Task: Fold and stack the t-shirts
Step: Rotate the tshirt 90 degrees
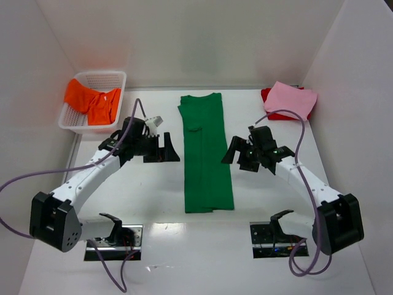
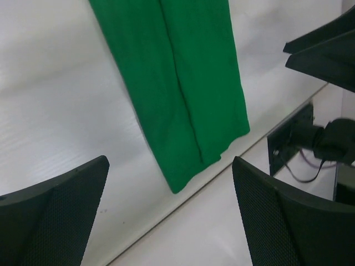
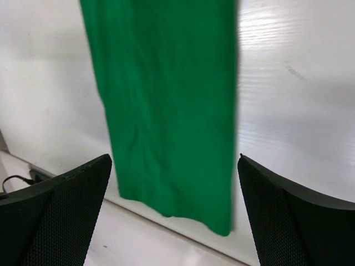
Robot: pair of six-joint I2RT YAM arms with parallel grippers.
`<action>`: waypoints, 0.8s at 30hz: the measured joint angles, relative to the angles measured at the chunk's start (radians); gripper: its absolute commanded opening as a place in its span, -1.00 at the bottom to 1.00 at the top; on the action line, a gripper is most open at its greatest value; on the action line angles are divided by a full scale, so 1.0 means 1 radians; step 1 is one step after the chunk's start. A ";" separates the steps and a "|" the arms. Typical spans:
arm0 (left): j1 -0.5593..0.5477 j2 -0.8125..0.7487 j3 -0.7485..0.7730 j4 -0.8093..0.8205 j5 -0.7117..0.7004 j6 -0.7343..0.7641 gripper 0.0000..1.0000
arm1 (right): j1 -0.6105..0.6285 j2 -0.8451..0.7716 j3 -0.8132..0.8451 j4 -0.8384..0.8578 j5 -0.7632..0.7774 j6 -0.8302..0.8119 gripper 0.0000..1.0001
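A bright green t-shirt point(image 1: 206, 153) lies flat in the middle of the table, folded lengthwise into a long narrow strip; it also shows in the left wrist view point(image 2: 177, 83) and the right wrist view point(image 3: 166, 105). My left gripper point(image 1: 164, 149) is open and empty just left of the strip. My right gripper point(image 1: 236, 152) is open and empty just right of it. An orange t-shirt point(image 1: 91, 101) lies crumpled in the basket. A folded pink t-shirt point(image 1: 290, 99) rests on a red t-shirt point(image 1: 268, 96) at the back right.
The white mesh basket point(image 1: 114, 78) stands at the back left. White walls close in the table on the left, back and right. The two arm bases point(image 1: 113, 236) sit at the near edge.
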 measured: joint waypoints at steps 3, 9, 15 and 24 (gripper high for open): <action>-0.044 0.036 -0.008 -0.009 0.039 0.017 0.99 | 0.054 -0.018 -0.007 -0.002 0.008 0.061 1.00; -0.105 0.089 -0.025 -0.011 0.104 0.026 0.94 | 0.116 -0.088 -0.137 -0.030 0.041 0.205 0.94; -0.171 0.165 -0.040 -0.019 0.125 0.043 0.94 | 0.206 -0.252 -0.265 -0.077 0.054 0.339 0.88; -0.242 0.201 -0.095 -0.038 0.113 0.036 0.93 | 0.214 -0.378 -0.355 -0.125 0.047 0.391 0.76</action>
